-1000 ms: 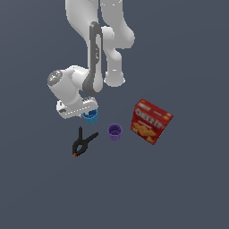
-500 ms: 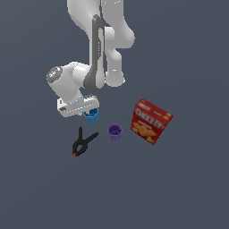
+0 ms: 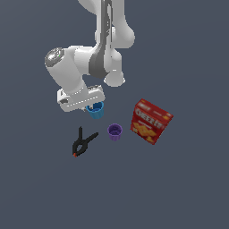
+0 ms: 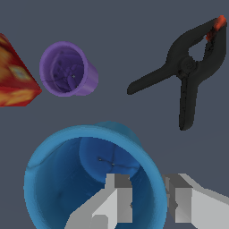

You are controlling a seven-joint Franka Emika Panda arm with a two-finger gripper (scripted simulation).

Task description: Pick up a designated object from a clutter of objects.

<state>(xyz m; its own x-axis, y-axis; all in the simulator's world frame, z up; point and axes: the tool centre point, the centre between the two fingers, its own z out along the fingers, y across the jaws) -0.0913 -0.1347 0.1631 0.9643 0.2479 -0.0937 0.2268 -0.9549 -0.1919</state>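
Note:
The designated object, a bright blue cup (image 3: 96,110), hangs just under my gripper (image 3: 92,103) in the exterior view. In the wrist view the blue cup (image 4: 67,179) fills the lower part of the frame. My gripper (image 4: 149,197) straddles its rim, with one grey finger (image 4: 117,197) inside the cup and the other (image 4: 181,199) outside. The jaws are shut on the cup's wall. The rest of the clutter of objects lies nearby: a smaller purple cup (image 3: 115,132), a black spring clamp (image 3: 83,142) with a red tip, and a red Cheez-It box (image 3: 150,120).
The purple cup (image 4: 67,69) and the clamp (image 4: 188,74) lie on the dark grey floor (image 3: 179,188) a short way from the blue cup. A corner of the cracker box (image 4: 13,76) shows beside the purple cup. The white arm (image 3: 80,71) looms over the blue cup.
The gripper and the blue cup have shifted together slightly up and toward the exterior view's right. The clamp, purple cup and box have stayed put.

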